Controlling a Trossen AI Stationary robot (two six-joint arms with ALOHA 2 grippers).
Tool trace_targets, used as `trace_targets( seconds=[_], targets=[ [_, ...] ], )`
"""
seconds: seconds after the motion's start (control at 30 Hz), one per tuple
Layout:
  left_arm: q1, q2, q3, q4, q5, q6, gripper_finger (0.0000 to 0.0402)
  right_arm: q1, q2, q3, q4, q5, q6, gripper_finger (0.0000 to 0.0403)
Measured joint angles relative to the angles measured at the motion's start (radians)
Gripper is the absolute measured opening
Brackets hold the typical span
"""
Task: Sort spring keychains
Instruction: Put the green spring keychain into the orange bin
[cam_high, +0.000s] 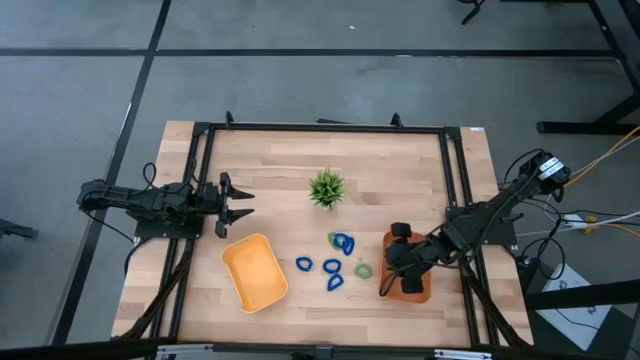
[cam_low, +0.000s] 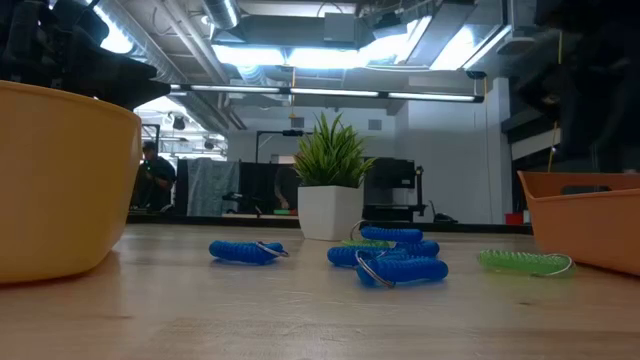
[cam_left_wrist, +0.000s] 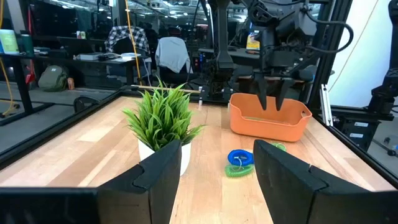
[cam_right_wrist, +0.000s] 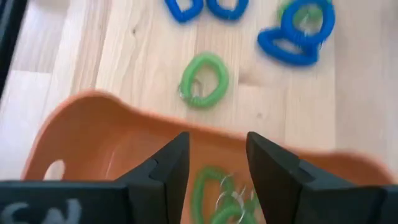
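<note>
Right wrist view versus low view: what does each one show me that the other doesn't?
Only the right wrist view: the open right gripper over the orange tray, with green keychains lying inside it. Only the low view: the yellow tray and the plant. Both: the loose green keychain beside the orange tray, and blue keychains on the table.

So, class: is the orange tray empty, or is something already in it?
Not empty: the orange tray holds green spring keychains, seen under the right claw.
</note>
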Motion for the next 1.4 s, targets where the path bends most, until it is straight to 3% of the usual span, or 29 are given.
trace_targets(
  seconds=[0.33, 0.63, 0.8, 1.07, 1.4],
  targets=[
    [0.0, 0.0, 0.0, 0.0, 0.0, 0.0, 0.0196, -0.102, 0.008, 0.0, 0.201, -0.037, -0.309, 0.0158],
    [0.0, 0.0, 0.0, 0.0, 0.0, 0.0, 0.0196, -0.192, 0.116, 0.001, 0.377, -0.038, -0.549, 0.0158],
    [0.0, 0.0, 0.0, 0.0, 0.0, 0.0, 0.0196, -0.232, 0.162, 0.011, 0.416, -0.039, -0.567, 0.0158],
    [0.0, 0.0, 0.0, 0.0, 0.0, 0.0, 0.0196, -0.281, 0.264, 0.082, 0.413, -0.041, -0.461, 0.0158],
    [0.0, 0.0, 0.0, 0.0, 0.0, 0.0, 0.0196, -0.331, 0.379, 0.133, 0.409, -0.16, -0.457, 0.0158]
  ],
)
